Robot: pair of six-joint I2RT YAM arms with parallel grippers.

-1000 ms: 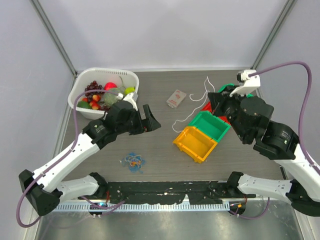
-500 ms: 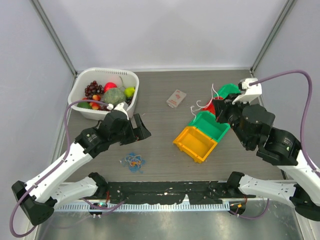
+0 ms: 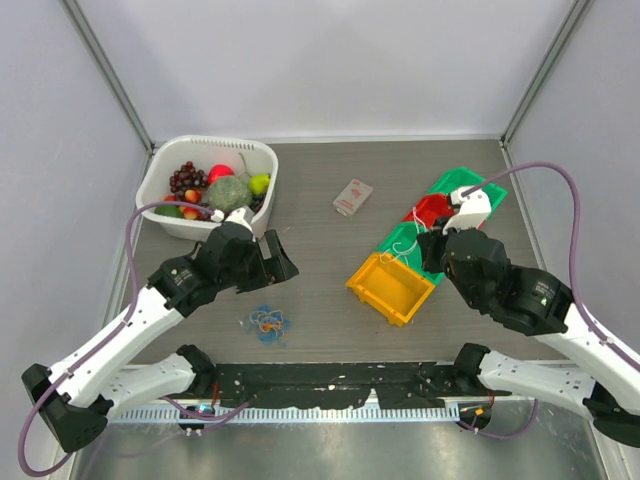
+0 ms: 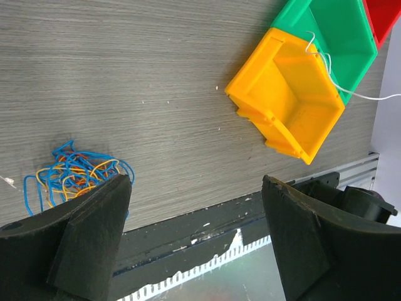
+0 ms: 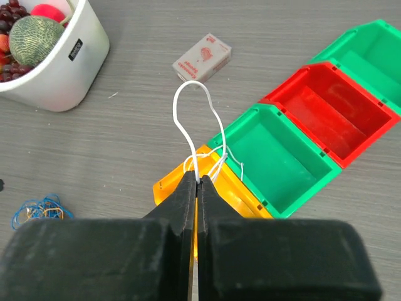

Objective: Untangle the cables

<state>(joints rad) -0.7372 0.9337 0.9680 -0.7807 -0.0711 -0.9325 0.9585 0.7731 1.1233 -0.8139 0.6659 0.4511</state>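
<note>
White cable (image 5: 185, 145) dangling over the yellow bin (image 4: 282, 88)
Our right gripper (image 5: 197, 179) pinches it; the blue-orange tangle (image 4: 75, 172) lies nearer our wide-open left gripper (image 4: 194, 188), toward the bases.

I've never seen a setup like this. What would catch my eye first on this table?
Probably the row of bright bins on the table's right side, yellow, green and red, with the right claw pinching a loop of white cable just over them. Next comes the small tangle of blue and orange cables near the front edge, and the white basket of fruit in the far left corner.
</note>
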